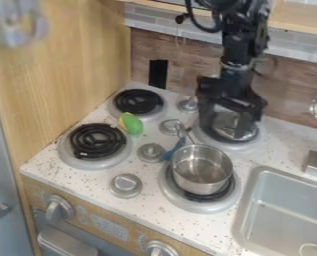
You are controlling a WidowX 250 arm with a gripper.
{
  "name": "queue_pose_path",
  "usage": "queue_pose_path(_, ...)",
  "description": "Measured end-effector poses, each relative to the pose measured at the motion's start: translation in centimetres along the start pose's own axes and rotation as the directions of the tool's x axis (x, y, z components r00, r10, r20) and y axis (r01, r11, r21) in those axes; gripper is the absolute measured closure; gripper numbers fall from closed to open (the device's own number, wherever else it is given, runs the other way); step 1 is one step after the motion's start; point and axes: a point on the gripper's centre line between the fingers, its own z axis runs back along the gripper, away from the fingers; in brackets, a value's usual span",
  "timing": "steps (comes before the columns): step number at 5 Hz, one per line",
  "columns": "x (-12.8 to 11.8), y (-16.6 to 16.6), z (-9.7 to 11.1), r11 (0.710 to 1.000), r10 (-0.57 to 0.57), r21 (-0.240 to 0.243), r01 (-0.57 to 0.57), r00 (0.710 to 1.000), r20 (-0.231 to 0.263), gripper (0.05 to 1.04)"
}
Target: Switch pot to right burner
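Pot (201, 170) on right burner (182, 199), near stovetop (87, 187) front edge | we judge switch done | claw (226, 127) spread, we think

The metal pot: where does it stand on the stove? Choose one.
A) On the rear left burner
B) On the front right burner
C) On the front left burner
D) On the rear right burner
B: the metal pot stands over the front right burner, whose coil and silvery rim show around the pot's base, just left of the sink in the camera view.
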Motion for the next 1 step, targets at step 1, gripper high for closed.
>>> queue_pose_path(1,-0.21,0.69,0.47,0.999,0.037,-0.018,-0.038,0.999,-0.035,0.084)
